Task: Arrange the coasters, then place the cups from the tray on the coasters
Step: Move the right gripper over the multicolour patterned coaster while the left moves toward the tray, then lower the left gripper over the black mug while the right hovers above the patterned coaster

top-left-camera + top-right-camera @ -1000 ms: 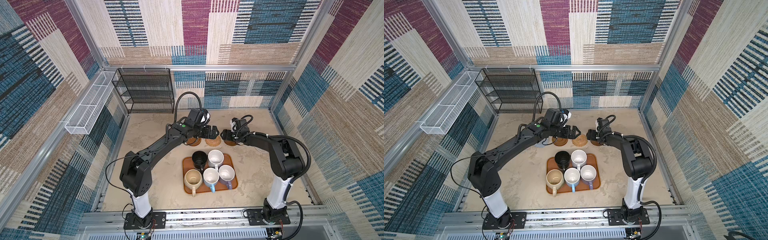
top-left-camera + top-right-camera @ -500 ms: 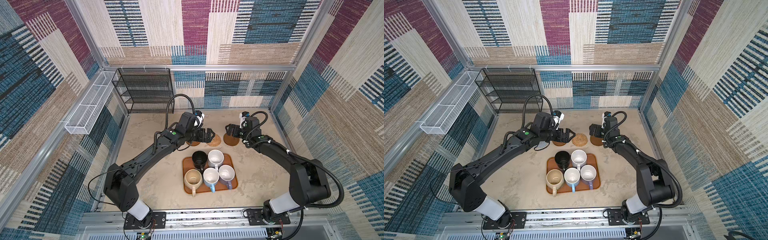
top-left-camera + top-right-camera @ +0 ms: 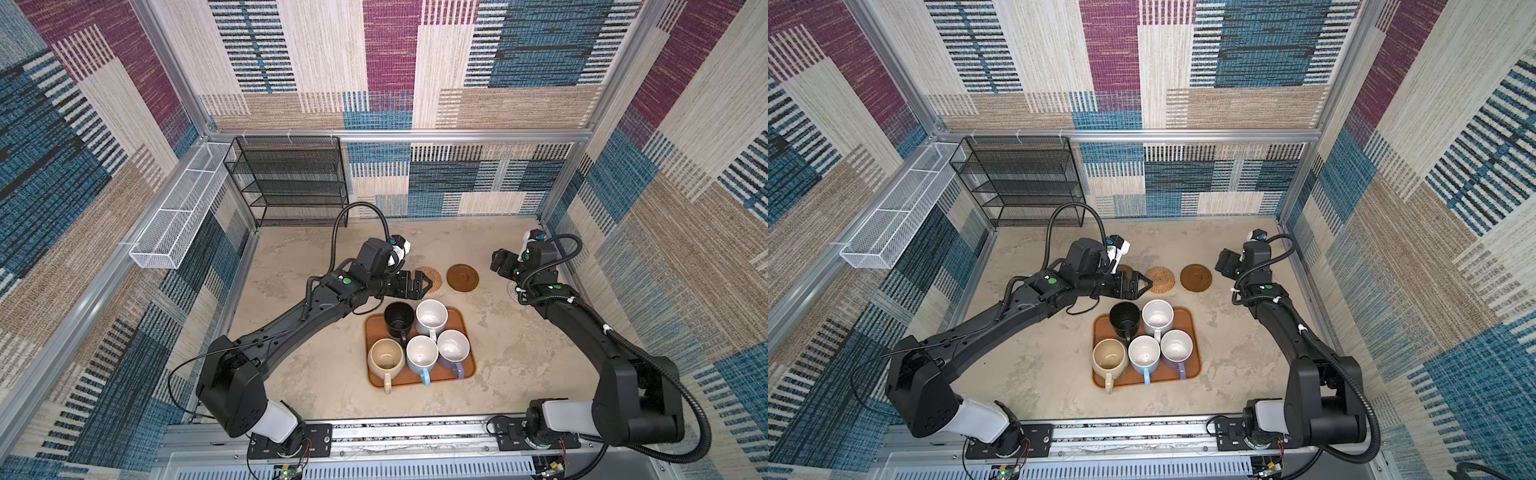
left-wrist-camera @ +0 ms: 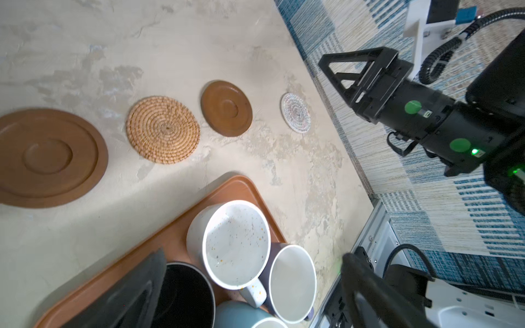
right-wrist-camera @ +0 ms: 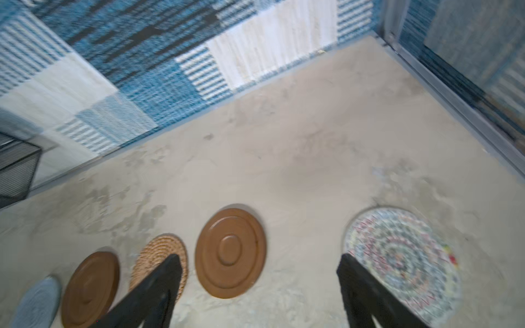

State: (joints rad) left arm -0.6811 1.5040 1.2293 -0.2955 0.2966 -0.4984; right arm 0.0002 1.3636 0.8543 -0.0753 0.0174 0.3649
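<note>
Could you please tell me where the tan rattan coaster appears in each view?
In a top view: the rattan coaster lies beyond the tray.
In a top view: same spot.
Left wrist: in clear sight.
Right wrist: partly hidden by the right gripper.
Shared landmark: the dark brown coaster beside it, toward the right arm.

Blue-grey coaster [image 5: 37, 302] cut off, blurred; patterned coaster [image 3: 512, 287] seemingly half-hidden behind right arm [image 3: 557, 301]
</note>
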